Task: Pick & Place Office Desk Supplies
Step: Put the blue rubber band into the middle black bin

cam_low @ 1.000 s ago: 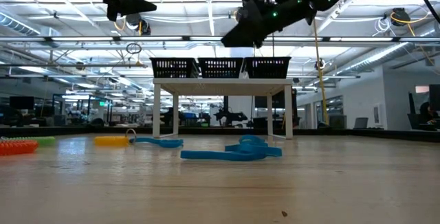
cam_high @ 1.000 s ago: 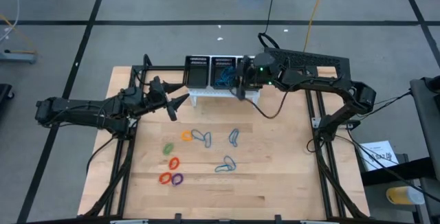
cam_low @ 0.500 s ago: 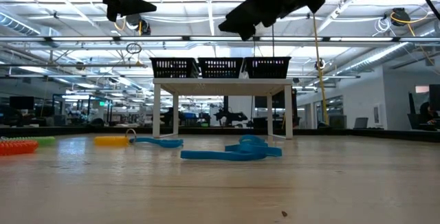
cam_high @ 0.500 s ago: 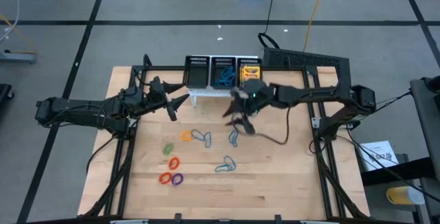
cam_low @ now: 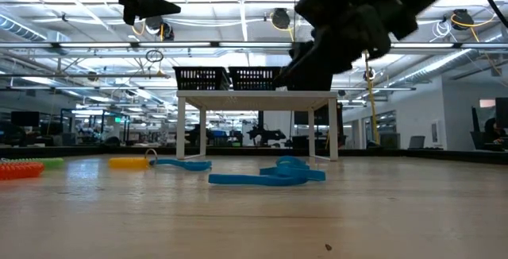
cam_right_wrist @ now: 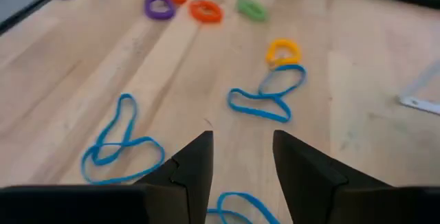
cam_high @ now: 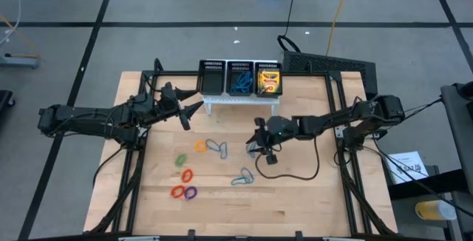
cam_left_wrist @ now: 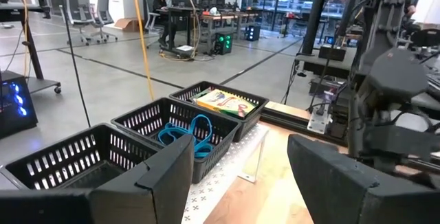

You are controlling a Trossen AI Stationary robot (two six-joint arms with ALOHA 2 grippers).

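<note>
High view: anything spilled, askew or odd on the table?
Nothing stands out. Organiser stands upright on its white stand, a crayon box and blue loops inside; remaining loops lie flat on the wood, where the right gripper hovers.

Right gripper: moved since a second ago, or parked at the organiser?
Yes. In the high view the right gripper has left the black mesh organiser and come toward the table's middle, now over the blue loops.

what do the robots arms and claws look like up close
Both arms are dark, nearly black, built of slim jointed links. The left claw has two flat, angular black fingers with tapered tips. The right claw has the same matte black fingers, and a black cable loops from its wrist across the table.
</note>
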